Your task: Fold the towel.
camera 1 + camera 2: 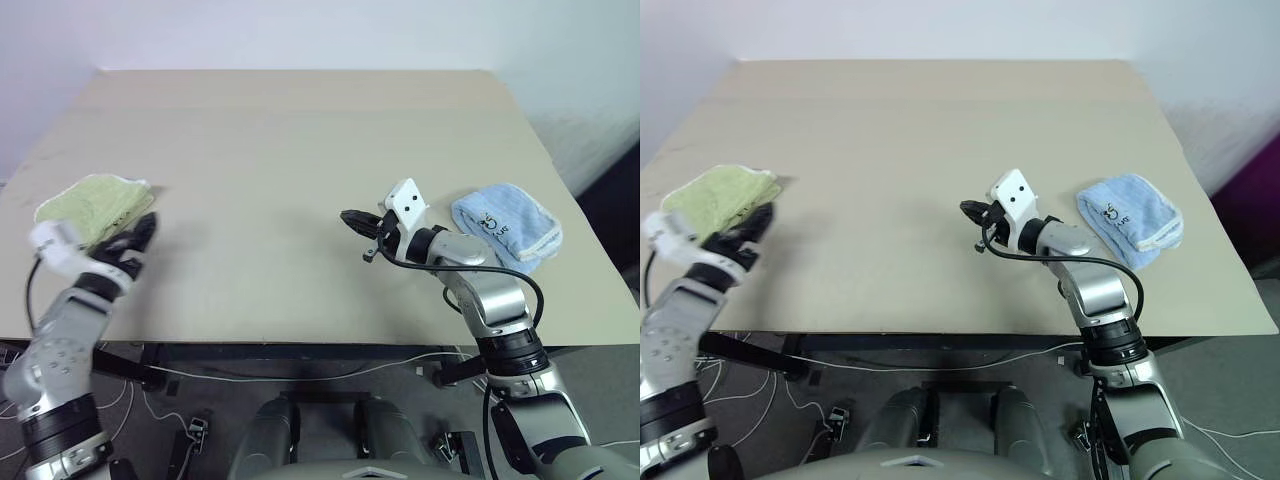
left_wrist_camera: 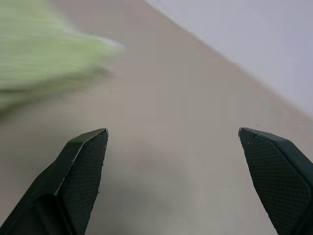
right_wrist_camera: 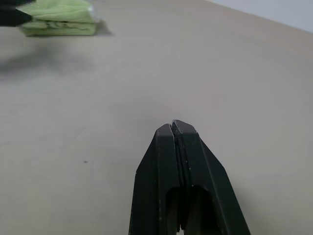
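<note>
Towel (image 1: pixel 95 203), folded into a yellow-green bundle, lies near the table's (image 1: pixel 300 150) left edge. Nearest the table's front edge, the left gripper (image 1: pixel 135 238) hovers just beside the towel, jaws spread wide and empty. Toward the table's middle, the right gripper (image 1: pixel 352 218) is clamped closed on nothing, well apart from the towel. A blue towel (image 1: pixel 505 225) lies near the table's right edge.

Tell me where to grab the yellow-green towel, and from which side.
Judging by its pose, take the towel at its near right edge, where the folded layers stack up, as the right wrist view shows. Come in low along the table with the left gripper: it sits right beside that edge with jaws wide open. One jaw under the stack, one over.
</note>
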Controlling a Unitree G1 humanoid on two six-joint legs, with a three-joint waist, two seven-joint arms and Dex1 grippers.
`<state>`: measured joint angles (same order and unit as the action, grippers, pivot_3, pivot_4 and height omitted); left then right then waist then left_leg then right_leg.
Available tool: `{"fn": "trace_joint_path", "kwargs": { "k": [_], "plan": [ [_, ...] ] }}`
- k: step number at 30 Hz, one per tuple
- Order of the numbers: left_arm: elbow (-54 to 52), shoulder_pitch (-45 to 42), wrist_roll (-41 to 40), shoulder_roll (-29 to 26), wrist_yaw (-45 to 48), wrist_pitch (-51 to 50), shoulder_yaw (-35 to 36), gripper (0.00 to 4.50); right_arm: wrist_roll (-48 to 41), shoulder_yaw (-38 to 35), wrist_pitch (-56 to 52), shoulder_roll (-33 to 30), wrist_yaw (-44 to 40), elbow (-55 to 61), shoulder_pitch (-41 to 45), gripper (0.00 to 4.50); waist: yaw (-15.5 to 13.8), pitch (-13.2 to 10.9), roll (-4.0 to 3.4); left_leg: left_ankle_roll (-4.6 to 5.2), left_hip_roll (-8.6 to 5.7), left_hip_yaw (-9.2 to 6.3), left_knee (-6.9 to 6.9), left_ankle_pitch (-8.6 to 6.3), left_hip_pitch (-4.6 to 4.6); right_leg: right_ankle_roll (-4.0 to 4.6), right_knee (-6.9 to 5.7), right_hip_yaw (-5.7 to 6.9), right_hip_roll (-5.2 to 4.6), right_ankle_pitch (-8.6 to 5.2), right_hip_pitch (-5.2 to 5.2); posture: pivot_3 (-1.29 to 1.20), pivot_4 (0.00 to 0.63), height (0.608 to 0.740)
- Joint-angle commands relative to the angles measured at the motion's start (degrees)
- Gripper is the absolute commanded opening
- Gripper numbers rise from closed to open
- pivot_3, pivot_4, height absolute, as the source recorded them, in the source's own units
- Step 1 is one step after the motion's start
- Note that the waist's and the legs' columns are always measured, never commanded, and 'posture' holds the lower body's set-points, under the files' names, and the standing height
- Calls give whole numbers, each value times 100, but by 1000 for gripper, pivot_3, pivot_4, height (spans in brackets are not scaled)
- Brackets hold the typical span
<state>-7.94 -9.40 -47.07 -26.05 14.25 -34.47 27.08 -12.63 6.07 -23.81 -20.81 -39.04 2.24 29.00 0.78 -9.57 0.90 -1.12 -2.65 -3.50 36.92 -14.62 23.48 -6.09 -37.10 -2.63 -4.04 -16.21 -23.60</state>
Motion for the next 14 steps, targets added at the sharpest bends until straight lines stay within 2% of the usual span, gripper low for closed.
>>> {"fn": "trace_joint_path", "kwargs": {
  "k": [1, 4, 6, 14],
  "plan": [
    [-282, -114, 979, -415, 473, 653, -641, 4479, 6, -290, 195, -92, 139, -70, 56, 0, 27, -1, -2, 0, 2, 5, -4, 0, -1, 0, -1, -4, 3, 0, -5, 0, 150, 740],
    [-193, -138, 2043, -760, 834, 1368, -1405, 4479, -87, -530, 232, -94, 231, -269, 2, 0, 19, -2, -5, -1, 8, 7, -7, 1, -1, 1, 0, -7, 13, 0, -8, 0, 150, 740],
    [-46, -149, 2361, -810, 1008, 1731, -1608, 4479, -171, -677, 228, -42, 287, -372, -37, 0, 3, -3, -6, -1, 6, 11, -7, 1, -1, 1, 2, -8, 14, 0, -6, 0, 150, 740],
    [491, -405, 2399, -766, 1471, 1937, -1529, 4479, -369, -969, 328, 8, 456, 26, -457, 0, -5, -4, -6, 1, 6, 9, -5, 0, -1, 0, 3, -5, 3, 0, -3, 0, 150, 740]
  ]
}}
